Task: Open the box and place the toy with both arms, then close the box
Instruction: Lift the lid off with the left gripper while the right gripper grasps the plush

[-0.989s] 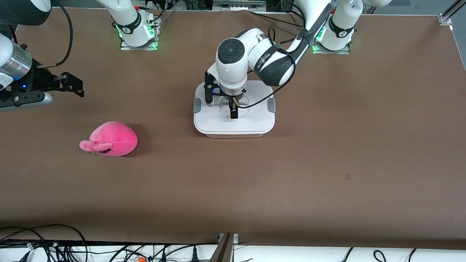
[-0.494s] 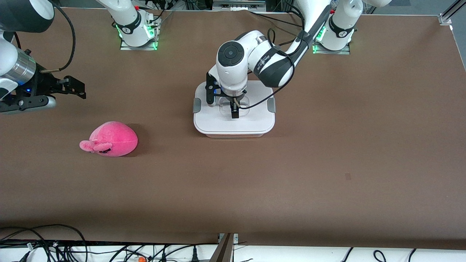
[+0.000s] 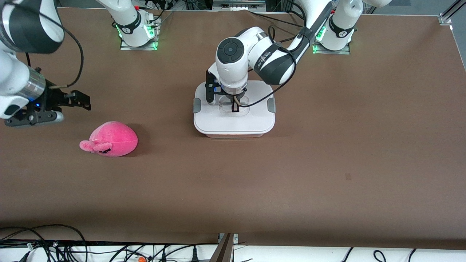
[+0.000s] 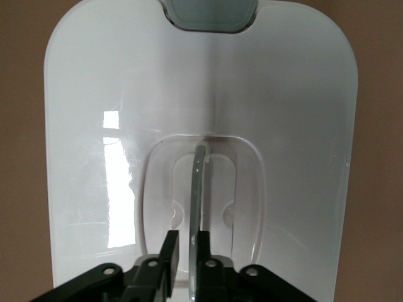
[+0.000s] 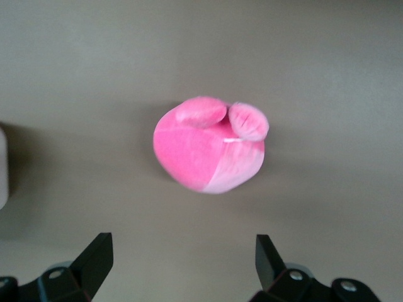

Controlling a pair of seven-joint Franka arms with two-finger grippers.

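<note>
Right end effector [image 3: 82, 100], fingers spread, has moved lower at frame left toward the toy [image 3: 109, 139], ears pointing frame-left; left end effector [image 3: 235, 109] is closing around the box [image 3: 233, 123] handle [image 4: 196, 189].

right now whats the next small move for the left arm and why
Probably finish closing, then lift straight up. The left gripper is still closing on the handle in the lid of the box, which still sits closed; the toy lies on the table, untouched.

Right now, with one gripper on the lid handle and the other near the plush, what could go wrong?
The left gripper is closing on only the thin handle fin; with both grey clips apparently down, lifting may drag the whole box. The open right gripper is off the toy and could nudge it.
</note>
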